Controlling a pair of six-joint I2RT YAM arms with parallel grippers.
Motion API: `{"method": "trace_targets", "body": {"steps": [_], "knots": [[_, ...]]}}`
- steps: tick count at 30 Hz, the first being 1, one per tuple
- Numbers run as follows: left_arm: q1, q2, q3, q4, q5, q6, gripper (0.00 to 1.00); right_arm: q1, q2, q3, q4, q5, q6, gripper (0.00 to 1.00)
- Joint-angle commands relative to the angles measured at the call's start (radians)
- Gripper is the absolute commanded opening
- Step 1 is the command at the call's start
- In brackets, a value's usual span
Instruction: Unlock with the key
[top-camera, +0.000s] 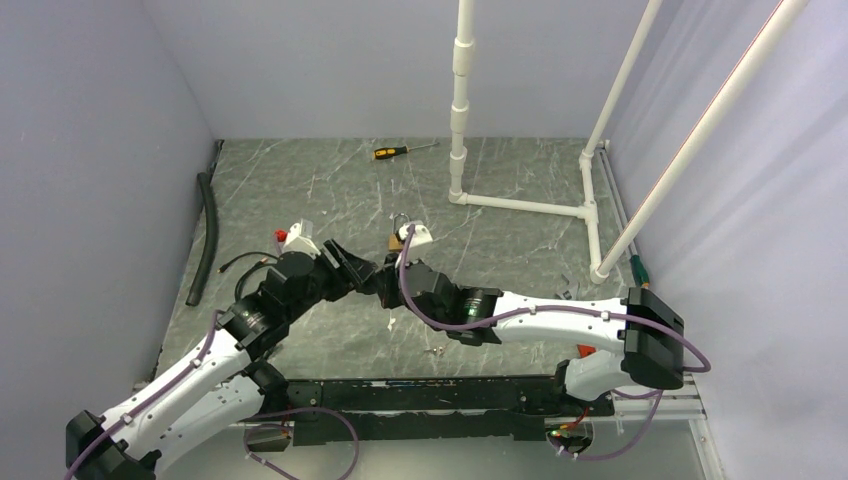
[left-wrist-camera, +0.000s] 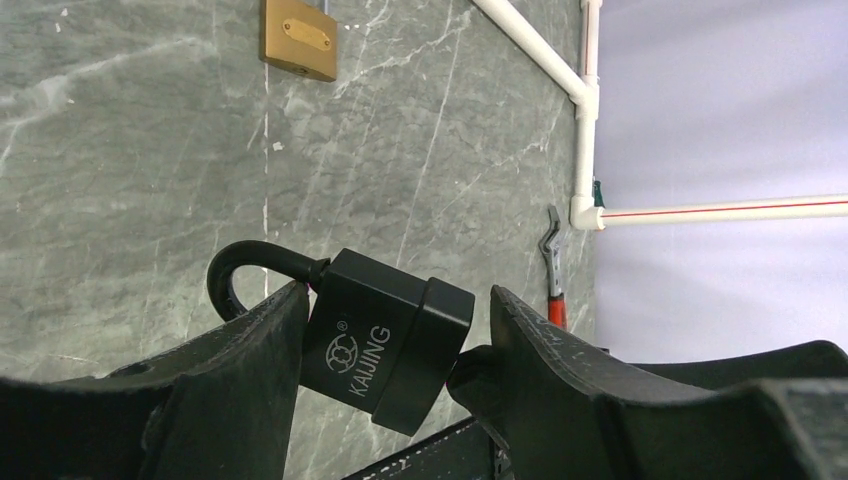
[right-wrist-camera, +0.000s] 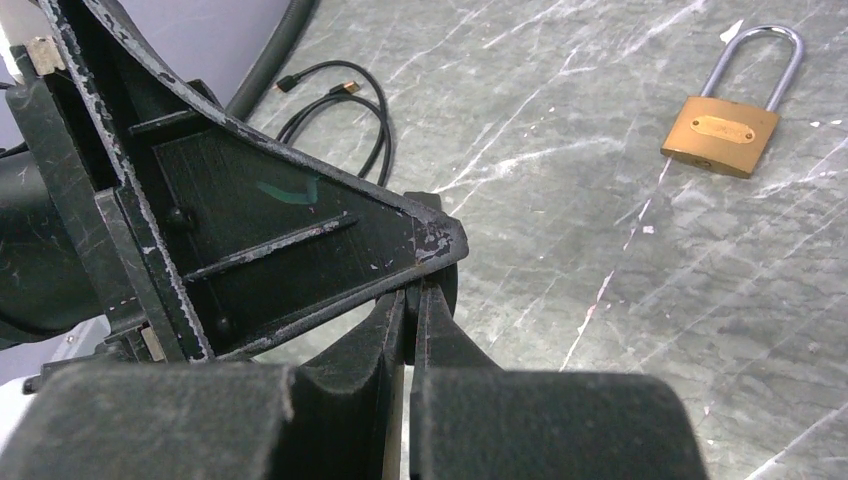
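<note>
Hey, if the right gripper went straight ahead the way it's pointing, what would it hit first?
A finger of the left gripper, directly ahead of the right gripper; they look nearly touching, though depth is unclear.

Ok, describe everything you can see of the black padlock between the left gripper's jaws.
The black rectangular padlock looks matte, with a white emblem and KAIJING on its face. Its curved black shackle arches out of one end, a red trace at its base. It sits tilted over the grey marbled tabletop, between the jaws of the left gripper: one touches its shackle end, something dark meets its lower far corner. Whether it is clamped is unclear.
</note>
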Motion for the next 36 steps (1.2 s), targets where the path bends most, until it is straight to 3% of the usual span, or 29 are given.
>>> {"method": "trace_targets", "body": {"steps": [1,6,12,17,21,33,36], "knots": [[-0.058,-0.046,0.055,0.354,0.321,-0.059,0.6,0.004,0.06,0.001,0.097,-0.096,0.032,0.0],[-0.058,-0.055,0.052,0.343,0.311,-0.042,0.53,0.003,0.043,-0.012,0.103,-0.096,0.035,0.0],[-0.057,-0.055,0.029,0.367,0.311,-0.036,0.21,0.003,0.035,-0.025,0.118,-0.12,0.025,0.0],[-0.057,-0.041,0.031,0.36,0.311,-0.027,0.0,0.003,0.026,-0.027,0.116,-0.14,0.014,0.0],[-0.056,-0.038,0.03,0.358,0.306,-0.025,0.0,0.003,0.011,-0.024,0.099,-0.145,0.008,0.11],[-0.058,-0.05,-0.001,0.326,0.237,-0.012,0.0,0.004,-0.082,-0.044,0.029,-0.161,0.013,0.31],[-0.056,-0.049,-0.004,0.319,0.219,-0.006,0.0,0.004,-0.126,-0.054,0.004,-0.162,0.022,0.4]]}}
